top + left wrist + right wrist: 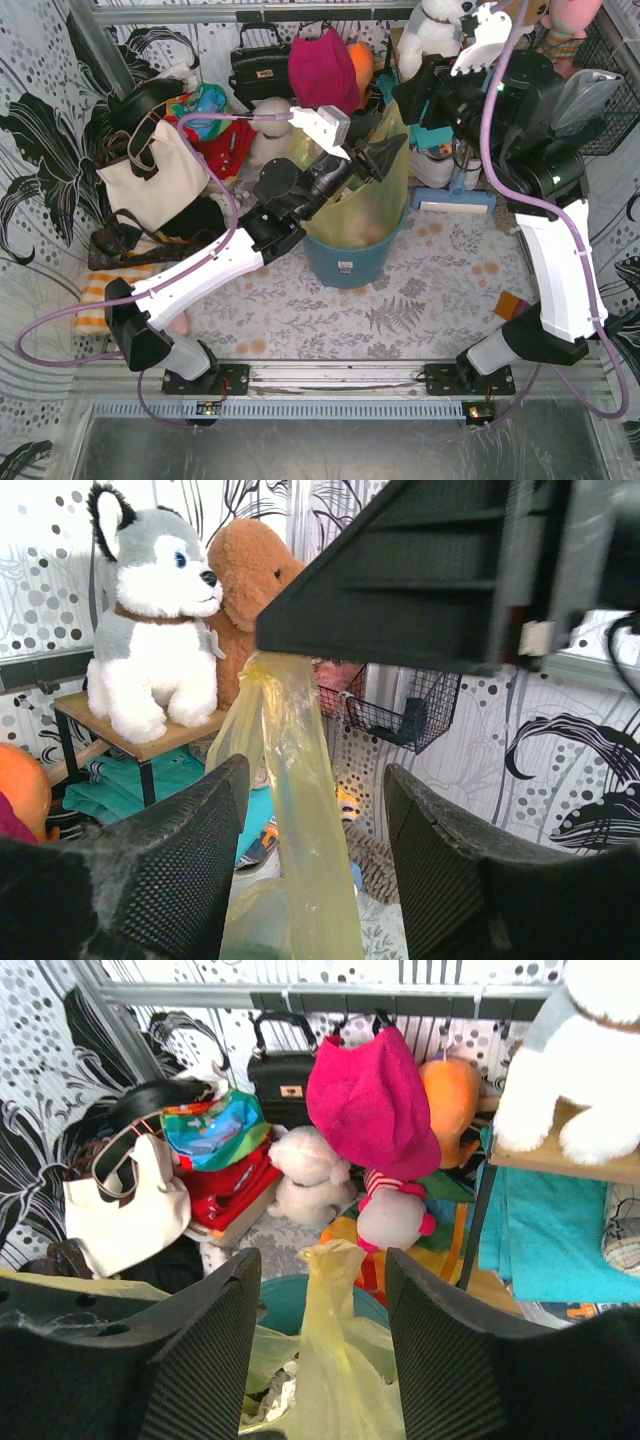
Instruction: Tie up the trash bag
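I have the trash bag (365, 210) in the teal bin (348, 268) mid-table, its top drawn up toward 12 o'clock. My left gripper (316, 780) and right gripper (322, 1260) both stand spread around that strand, gripping nothing; I'd pinch low, keep it taut, then loop

The translucent yellow-green trash bag (372, 205) sits in the teal bin (350, 262), its top stretched upward, untied.

Table top (440, 290), grey floral-print cloth. Round teal-blue plastic bin (372, 262) sits right under left claw (385, 152). Small flat orange-brown square (508, 305) well off to claw's right, closer to arm bases. Cream canvas tote bag (150, 185) way off to claw's left.
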Robot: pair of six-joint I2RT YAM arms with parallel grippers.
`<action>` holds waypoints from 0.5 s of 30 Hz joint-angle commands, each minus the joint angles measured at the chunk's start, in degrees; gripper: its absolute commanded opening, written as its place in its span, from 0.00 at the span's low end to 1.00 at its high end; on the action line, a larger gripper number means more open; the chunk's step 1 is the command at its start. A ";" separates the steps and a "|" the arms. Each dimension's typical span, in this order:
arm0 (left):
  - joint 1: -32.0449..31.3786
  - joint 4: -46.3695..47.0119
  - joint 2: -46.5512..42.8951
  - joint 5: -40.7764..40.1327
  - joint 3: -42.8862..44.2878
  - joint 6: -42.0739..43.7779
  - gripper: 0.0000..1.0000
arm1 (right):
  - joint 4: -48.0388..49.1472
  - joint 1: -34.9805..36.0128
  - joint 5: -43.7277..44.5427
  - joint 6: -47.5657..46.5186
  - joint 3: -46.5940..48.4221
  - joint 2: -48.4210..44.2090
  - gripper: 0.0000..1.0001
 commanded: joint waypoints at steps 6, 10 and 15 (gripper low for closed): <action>-0.20 3.65 -1.80 2.13 -1.09 1.70 0.65 | -1.17 -1.24 -1.28 1.38 1.31 2.32 0.38; -0.20 4.19 -1.38 1.43 -0.82 1.89 0.66 | 0.34 -1.24 -1.84 1.92 -0.12 1.21 0.04; -0.22 5.19 0.96 -0.24 1.58 2.88 0.71 | 2.64 -1.22 -3.12 2.00 -2.49 -1.35 0.00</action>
